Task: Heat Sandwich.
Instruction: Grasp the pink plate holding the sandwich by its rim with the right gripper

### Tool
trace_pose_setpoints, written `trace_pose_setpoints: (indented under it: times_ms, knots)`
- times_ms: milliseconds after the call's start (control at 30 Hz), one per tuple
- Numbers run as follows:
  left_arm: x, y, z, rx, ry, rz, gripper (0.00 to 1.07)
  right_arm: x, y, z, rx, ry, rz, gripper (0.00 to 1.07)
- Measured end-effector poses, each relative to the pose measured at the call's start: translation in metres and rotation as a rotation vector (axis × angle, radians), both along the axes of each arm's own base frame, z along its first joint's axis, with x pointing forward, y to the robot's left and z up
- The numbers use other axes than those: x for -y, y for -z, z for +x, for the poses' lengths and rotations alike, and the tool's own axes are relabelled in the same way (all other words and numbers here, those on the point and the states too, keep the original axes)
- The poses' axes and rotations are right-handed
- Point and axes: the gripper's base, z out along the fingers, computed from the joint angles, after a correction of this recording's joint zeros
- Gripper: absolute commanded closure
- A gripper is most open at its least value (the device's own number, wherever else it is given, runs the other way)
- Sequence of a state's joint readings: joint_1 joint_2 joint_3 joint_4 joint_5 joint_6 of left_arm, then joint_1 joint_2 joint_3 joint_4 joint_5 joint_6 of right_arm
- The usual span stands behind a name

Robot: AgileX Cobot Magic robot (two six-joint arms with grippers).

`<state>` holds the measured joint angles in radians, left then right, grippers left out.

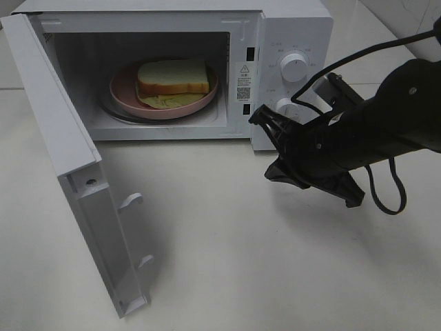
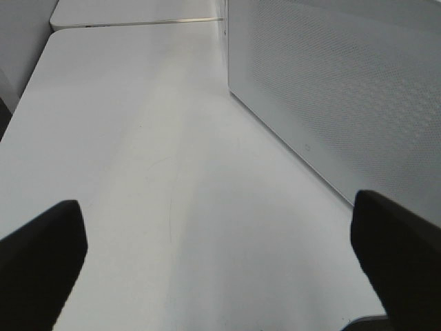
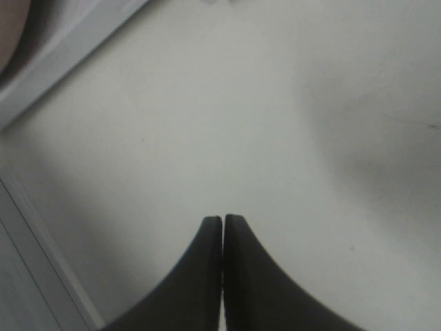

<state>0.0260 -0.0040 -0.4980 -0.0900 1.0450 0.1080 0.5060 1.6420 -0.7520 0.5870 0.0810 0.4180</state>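
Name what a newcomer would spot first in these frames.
The white microwave stands at the back of the table, its door swung wide open to the left. Inside, the sandwich sits on a pink plate. The black right arm hangs in front of the control panel, its claw shut and empty.

The microwave [image 1: 296,27] stands on the worktop [image 1: 227,241]. Inside it the sandwich [image 1: 172,76] lies on the plate [image 1: 124,93]. Its door [image 1: 69,172] stands open at its left front; the right hand [image 1: 260,117] hangs before its right side.
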Motion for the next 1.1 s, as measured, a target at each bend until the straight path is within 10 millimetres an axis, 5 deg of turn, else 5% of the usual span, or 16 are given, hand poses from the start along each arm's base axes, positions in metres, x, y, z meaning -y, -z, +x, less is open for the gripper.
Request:
trace_pose_setpoints:
  times_ms: [567,1100]
  knots:
    - [0.000,0.000,0.000,0.000,0.000,0.000,0.07,-0.004,-0.030,-0.005,-0.060,-0.566,-0.281,1.01]
    - [0.000,0.000,0.000,0.000,0.000,0.000,0.07,0.002,-0.045,-0.003,0.232,-1.604,-0.675,0.97]
